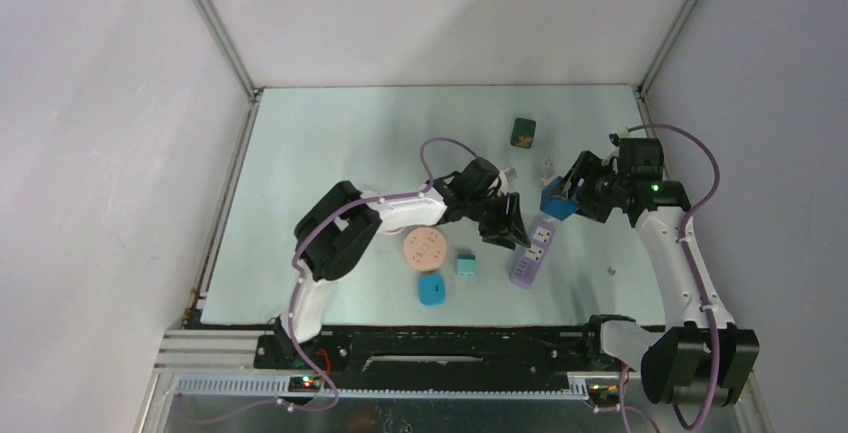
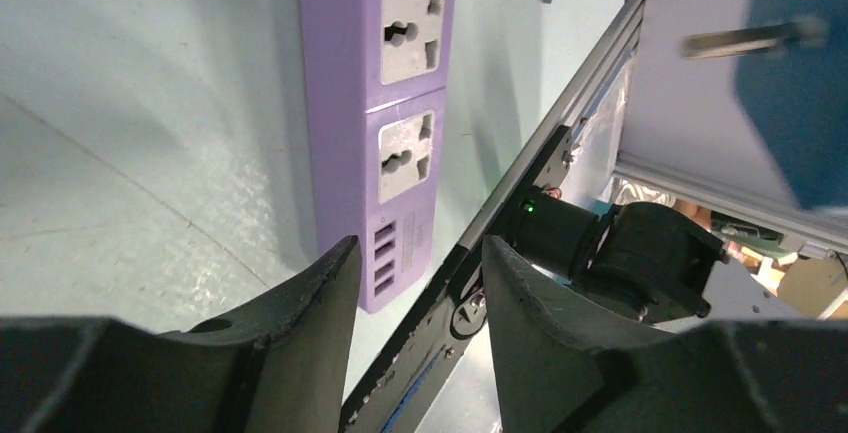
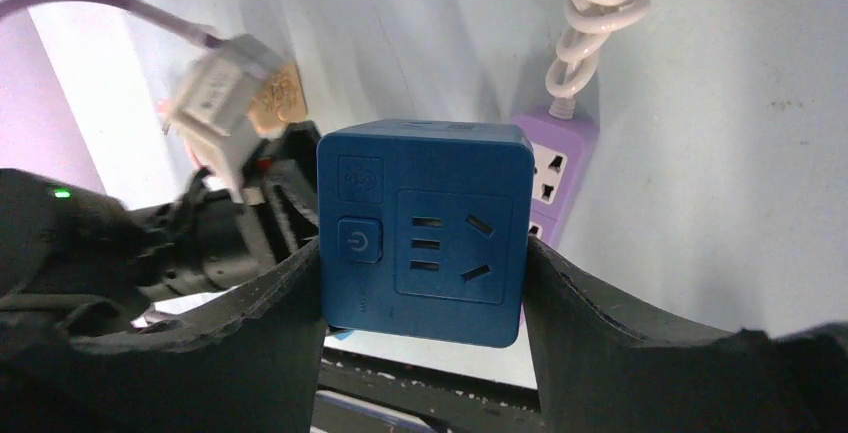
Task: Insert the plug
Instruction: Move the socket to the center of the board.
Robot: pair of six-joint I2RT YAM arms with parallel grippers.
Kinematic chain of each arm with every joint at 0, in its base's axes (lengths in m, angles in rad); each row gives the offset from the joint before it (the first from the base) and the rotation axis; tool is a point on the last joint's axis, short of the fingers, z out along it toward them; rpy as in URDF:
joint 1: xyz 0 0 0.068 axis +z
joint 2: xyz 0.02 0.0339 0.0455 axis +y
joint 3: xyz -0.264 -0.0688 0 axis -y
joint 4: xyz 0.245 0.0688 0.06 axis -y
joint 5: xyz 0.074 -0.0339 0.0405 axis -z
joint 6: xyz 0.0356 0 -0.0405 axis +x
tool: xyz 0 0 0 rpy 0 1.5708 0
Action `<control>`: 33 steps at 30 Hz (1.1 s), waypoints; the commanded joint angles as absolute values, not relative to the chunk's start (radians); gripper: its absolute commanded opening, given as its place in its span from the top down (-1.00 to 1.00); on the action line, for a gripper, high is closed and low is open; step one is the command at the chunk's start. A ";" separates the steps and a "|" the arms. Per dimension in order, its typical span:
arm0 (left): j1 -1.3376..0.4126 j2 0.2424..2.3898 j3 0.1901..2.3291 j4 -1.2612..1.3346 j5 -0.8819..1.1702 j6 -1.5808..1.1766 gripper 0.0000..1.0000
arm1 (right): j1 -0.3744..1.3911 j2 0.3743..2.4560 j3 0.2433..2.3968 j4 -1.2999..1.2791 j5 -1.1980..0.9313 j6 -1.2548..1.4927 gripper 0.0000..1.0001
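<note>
Above the table's right half, the right gripper [image 3: 422, 258] clamps a blue cube adapter plug [image 3: 425, 223], held in the air near the purple power strip [image 1: 531, 251]. Its prongs are not yet in any socket. The left gripper [image 2: 420, 253] hovers at the strip's end, fingers apart, holding nothing. Insertion remains.

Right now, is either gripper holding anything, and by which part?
The right gripper clamps the blue cube socket adapter by its two opposite side faces, socket face toward the wrist camera. The left gripper is open and empty near the purple power strip.
</note>
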State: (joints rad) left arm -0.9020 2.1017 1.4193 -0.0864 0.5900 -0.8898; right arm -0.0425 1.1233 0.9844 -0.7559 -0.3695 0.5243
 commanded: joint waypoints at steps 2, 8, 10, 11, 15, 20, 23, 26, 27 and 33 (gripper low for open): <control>-0.874 1.914 1.370 -0.107 0.543 -0.769 -0.06 | -0.046 1.088 0.998 -0.785 -0.394 0.521 1.00; -0.851 1.768 1.295 -0.151 0.471 -0.684 -0.06 | -0.058 1.088 0.997 -0.802 -0.464 0.527 1.00; -0.848 1.728 1.280 -0.172 0.441 -0.655 -0.07 | -0.070 1.093 0.997 -0.807 -0.526 0.540 1.00; -0.848 1.710 1.273 -0.190 0.429 -0.632 -0.07 | -0.079 1.095 0.996 -0.812 -0.571 0.551 1.00; -0.848 1.654 1.282 -0.294 0.343 -0.544 -0.07 | -0.121 1.092 0.995 -0.821 -0.700 0.598 1.00; -0.849 1.611 1.291 -0.368 0.271 -0.463 -0.07 | -0.157 1.072 0.995 -0.817 -0.754 0.627 1.00; -0.849 1.602 1.294 -0.390 0.263 -0.444 -0.07 | -0.150 1.065 0.996 -0.840 -0.694 0.598 1.00; -0.850 1.600 1.293 -0.408 0.260 -0.444 -0.07 | -0.122 1.060 0.996 -0.866 -0.618 0.564 1.00; -0.850 1.598 1.290 -0.411 0.256 -0.446 -0.07 | -0.097 1.054 0.996 -0.870 -0.567 0.558 1.00; -0.851 1.643 1.261 -0.349 0.361 -0.485 -0.03 | 0.052 1.018 0.973 -0.861 -0.332 0.550 1.00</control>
